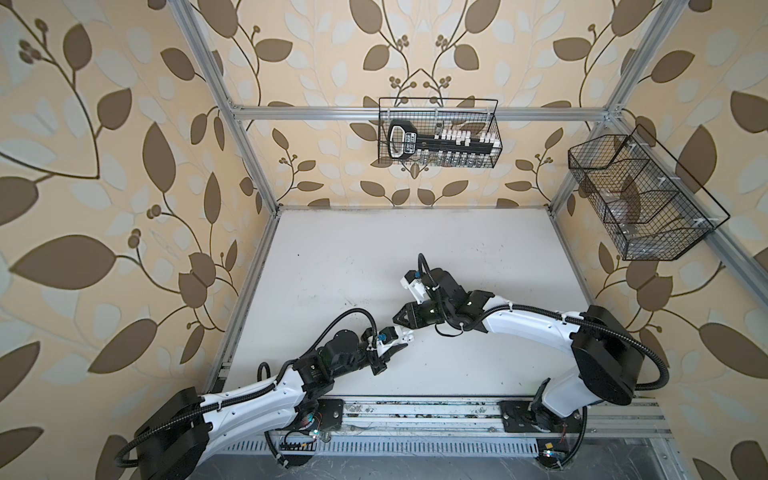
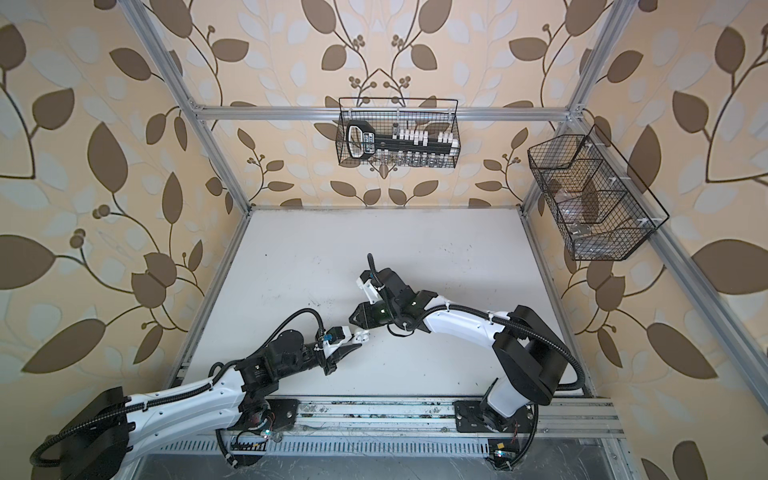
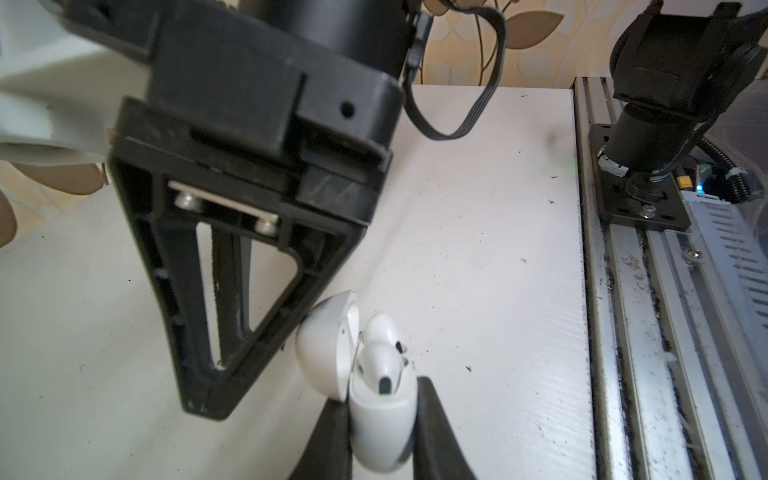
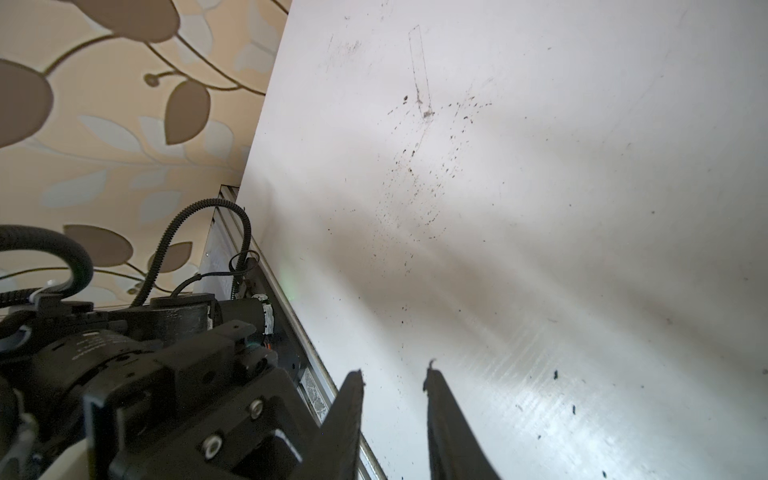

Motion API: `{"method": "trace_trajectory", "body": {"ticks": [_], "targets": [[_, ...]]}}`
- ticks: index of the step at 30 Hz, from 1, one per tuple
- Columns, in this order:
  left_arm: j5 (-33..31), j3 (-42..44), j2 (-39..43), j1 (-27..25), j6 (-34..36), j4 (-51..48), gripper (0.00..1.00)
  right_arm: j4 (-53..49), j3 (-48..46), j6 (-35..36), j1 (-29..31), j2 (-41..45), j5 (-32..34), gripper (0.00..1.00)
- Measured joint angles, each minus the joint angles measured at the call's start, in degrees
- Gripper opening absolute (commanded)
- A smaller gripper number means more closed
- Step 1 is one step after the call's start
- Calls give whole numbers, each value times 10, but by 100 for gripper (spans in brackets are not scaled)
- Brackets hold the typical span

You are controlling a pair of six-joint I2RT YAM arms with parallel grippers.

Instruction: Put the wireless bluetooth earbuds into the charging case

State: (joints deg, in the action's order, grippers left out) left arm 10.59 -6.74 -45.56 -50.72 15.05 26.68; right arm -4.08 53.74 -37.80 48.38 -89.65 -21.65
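Note:
My left gripper [image 3: 380,409] is shut on a white round charging case [image 3: 382,424], one finger on each side of its body. The case's lid [image 3: 326,345] stands open. Two white earbuds [image 3: 384,361] sit side by side in the case, heads up. My right gripper [image 3: 208,405] hangs beside the lid; whether its finger touches the lid I cannot tell. In the right wrist view that gripper [image 4: 392,374] is open with only bare table between its fingers. In both top views the two grippers [image 1: 397,320] [image 1: 405,343] meet at mid-table, and the case is hard to make out there.
The white table [image 1: 374,249] is scuffed with dark specks. A metal rail [image 1: 415,415] with both arm bases runs along the front edge. One wire basket [image 1: 440,133] hangs on the back wall, and a second wire basket [image 1: 640,199] on the right frame.

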Motion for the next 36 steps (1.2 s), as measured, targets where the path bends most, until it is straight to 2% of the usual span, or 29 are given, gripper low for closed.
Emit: {"method": "trace_trajectory", "body": {"ticks": [13, 26, 32, 36], "targets": [[-34, 27, 32, 0, -17, -7, 0, 77, -59, -46, 17, 33, 0, 27], [-52, 33, 43, -3, -20, -2, 0, 72, -67, -50, 30, 41, 9, 28], [-77, 33, 41, -2, -25, 17, 0, 59, -86, -43, 27, 87, 65, 36], [-132, 21, -2, -2, -54, 56, 0, 33, -111, -31, 10, 127, 135, 39]]}}
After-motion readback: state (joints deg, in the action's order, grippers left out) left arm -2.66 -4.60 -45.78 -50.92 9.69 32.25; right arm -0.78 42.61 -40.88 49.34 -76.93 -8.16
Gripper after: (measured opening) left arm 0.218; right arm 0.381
